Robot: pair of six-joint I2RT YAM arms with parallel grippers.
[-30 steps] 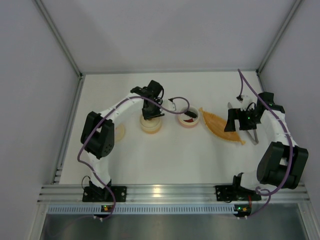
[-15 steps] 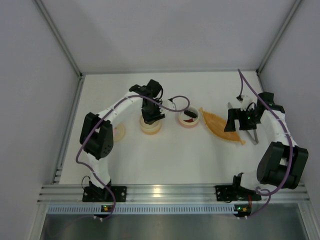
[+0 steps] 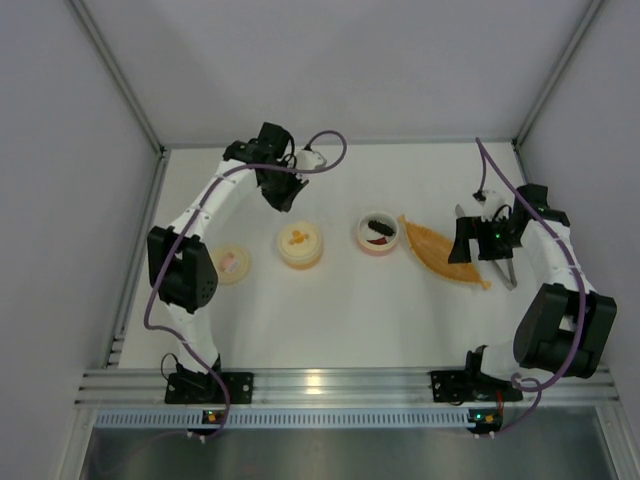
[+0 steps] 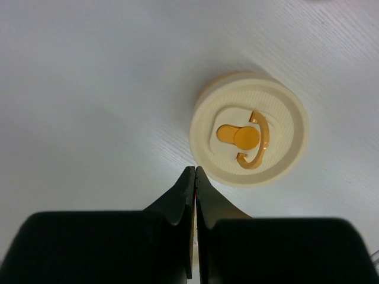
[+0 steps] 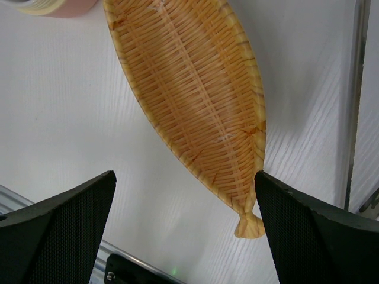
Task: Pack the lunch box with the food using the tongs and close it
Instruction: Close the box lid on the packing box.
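Right wrist: boat-shaped woven wicker tray (image 5: 189,100) below wide-apart right gripper (image 5: 184,177); left wrist: left gripper (image 4: 194,171) together beside round cream lid (image 4: 249,136).

Left arm backs away from the cream container

The left gripper (image 3: 281,196), parked right over the cream container (image 3: 301,243) a second ago, now hangs well behind it toward the back-left corner, with its fingers closed together on nothing. The container's lidded top and orange mark now show in full, though it is hard to tell whether that lid was already on under the gripper. The purple cable (image 3: 328,148) has swung away from the pink bowl (image 3: 379,234). The pink-marked lid (image 3: 232,263) is no longer overlapped by the arm.
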